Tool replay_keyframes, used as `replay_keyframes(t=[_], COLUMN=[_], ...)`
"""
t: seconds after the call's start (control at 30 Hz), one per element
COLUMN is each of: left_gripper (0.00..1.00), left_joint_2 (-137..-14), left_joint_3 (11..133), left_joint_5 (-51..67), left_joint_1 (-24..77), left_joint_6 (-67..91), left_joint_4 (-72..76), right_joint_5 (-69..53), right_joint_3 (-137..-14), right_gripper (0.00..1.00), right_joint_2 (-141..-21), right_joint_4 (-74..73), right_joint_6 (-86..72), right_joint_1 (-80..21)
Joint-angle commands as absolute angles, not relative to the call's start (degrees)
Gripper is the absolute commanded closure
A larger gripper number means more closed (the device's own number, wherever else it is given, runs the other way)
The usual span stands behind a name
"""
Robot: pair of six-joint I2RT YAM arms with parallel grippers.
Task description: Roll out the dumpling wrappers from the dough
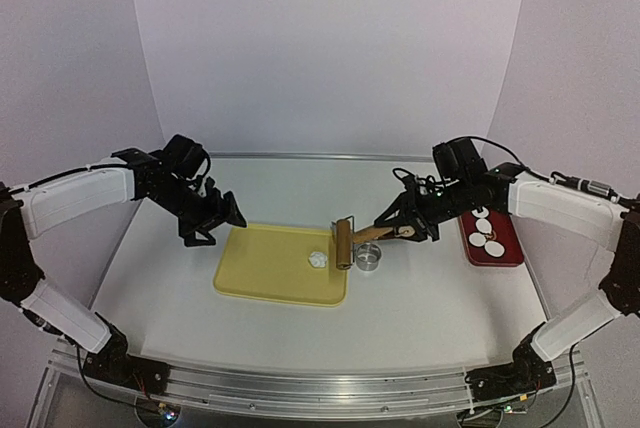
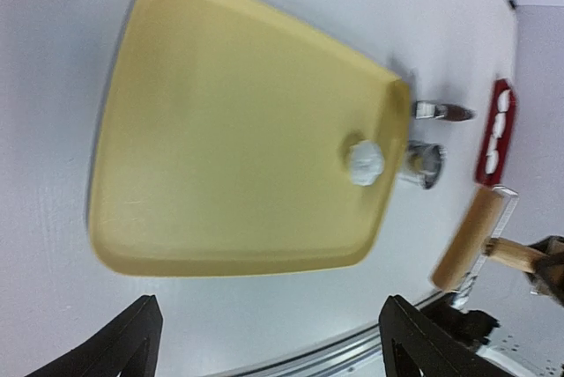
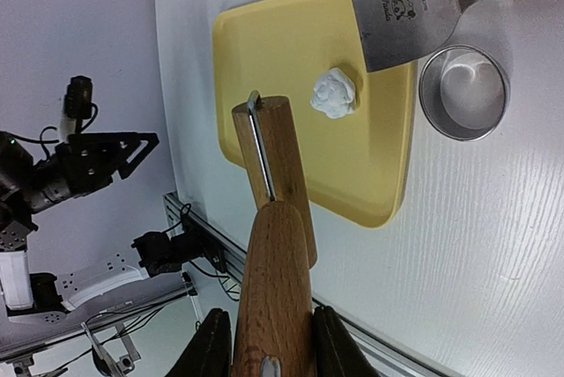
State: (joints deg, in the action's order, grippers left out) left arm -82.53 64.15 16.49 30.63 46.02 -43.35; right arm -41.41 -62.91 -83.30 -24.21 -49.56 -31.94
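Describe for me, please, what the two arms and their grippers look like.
The left arm and right arm have white link shells, black joints and thin black cables. The left gripper and right gripper are black, two-fingered.

The dumpling wrappers (image 1: 494,248) — several small, flat white discs — are laid close together on a red tray (image 1: 510,236) at 3 o'clock on the table (image 1: 420,298). The dough (image 1: 318,259) — a small crumpled white lump — is set on a yellow tray (image 1: 265,268), near its 3 o'clock edge.
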Motion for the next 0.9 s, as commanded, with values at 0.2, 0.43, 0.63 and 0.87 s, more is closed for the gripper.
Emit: replay_keyframes(t=[0.2,0.43,0.63,0.87], left_gripper=[0.18,0.41,0.47,0.60], left_joint_2=[-94.1,-100.5,-104.7,-107.1], left_joint_3=[64.5,66.5,69.1,68.3], left_joint_5=[12.8,13.3,12.8,12.8], left_joint_1=[23.2,21.3,21.3,21.3], left_joint_6=[31.1,23.4,19.4,17.5], left_joint_4=[-42.9,-39.0,-38.6,-37.4], right_joint_5=[-42.4,-39.6,-37.5,-37.5], right_joint_3=[-72.6,-79.3,-82.3,-84.2], right_gripper=[1.00,1.00,1.00,1.00], right_joint_2=[-95.5,-102.9,-106.3,-109.7], right_joint_4=[-23.1,-23.1,-23.2,-23.3], right_joint_6=[-55.9,-57.6,-59.0,-60.4], right_joint_1=[-33.0,-33.9,-34.8,-35.5])
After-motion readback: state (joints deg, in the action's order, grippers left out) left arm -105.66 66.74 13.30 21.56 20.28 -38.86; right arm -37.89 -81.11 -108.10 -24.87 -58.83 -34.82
